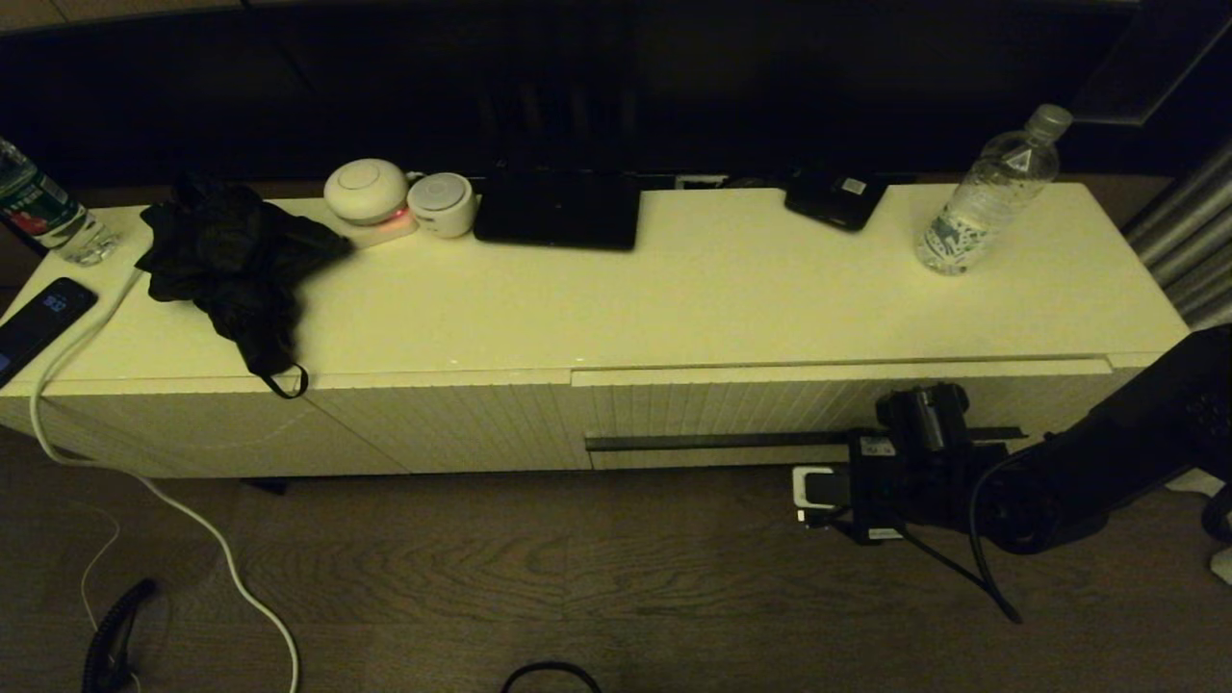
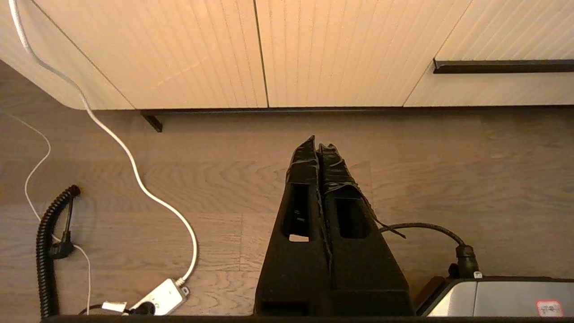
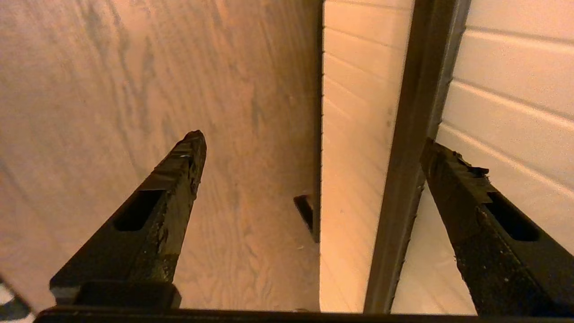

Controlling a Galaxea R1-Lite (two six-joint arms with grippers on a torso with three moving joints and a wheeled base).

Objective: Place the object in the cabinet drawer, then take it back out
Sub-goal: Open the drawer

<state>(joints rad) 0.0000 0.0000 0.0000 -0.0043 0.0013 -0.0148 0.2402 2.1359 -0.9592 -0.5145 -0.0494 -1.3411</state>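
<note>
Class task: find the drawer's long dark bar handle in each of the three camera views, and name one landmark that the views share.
Head view: the bar handle runs level across the ribbed drawer front, lower right.
Left wrist view: only its end shows, at the upper right edge.
Right wrist view: it runs between the open jaws.
Shared landmark: the wooden floor.

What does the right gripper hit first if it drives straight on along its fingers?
Probably the floor: the open right gripper straddles the drawer's bar handle, pointing along the ribbed drawer front, towards floor. Depth unclear.
</note>
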